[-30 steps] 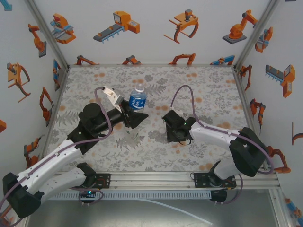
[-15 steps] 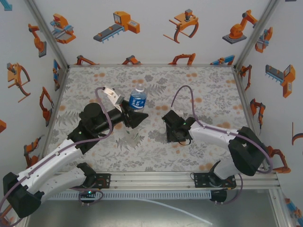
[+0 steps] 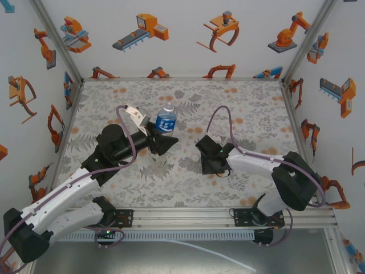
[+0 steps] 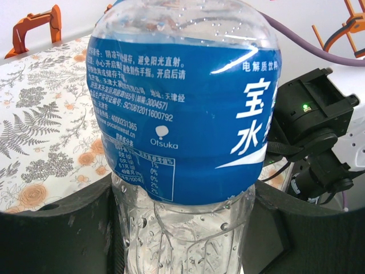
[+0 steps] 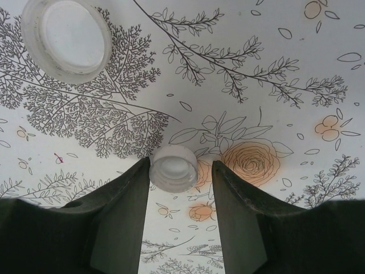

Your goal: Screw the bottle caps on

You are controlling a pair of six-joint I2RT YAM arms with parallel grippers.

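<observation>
The left arm [image 3: 68, 194] reaches from its near-left base diagonally toward the middle, forearm high. Its wrist is about level, so the left gripper [image 3: 164, 138] points right. Its 2 fingers [image 4: 57, 228] press against the lower sides of the bottle [image 4: 182, 114], clamped on it. The right arm [image 3: 259, 162] folds at the near-right base and stretches left, wrist bent downward. The right gripper [image 5: 181, 166] points down with jaws parted. 1 finger touches the bottle cap [image 5: 174, 167] between them, and the other stands just clear.

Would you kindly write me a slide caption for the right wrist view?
Right gripper straddling a small white cap on the floral table, a larger cap beyond.
</observation>
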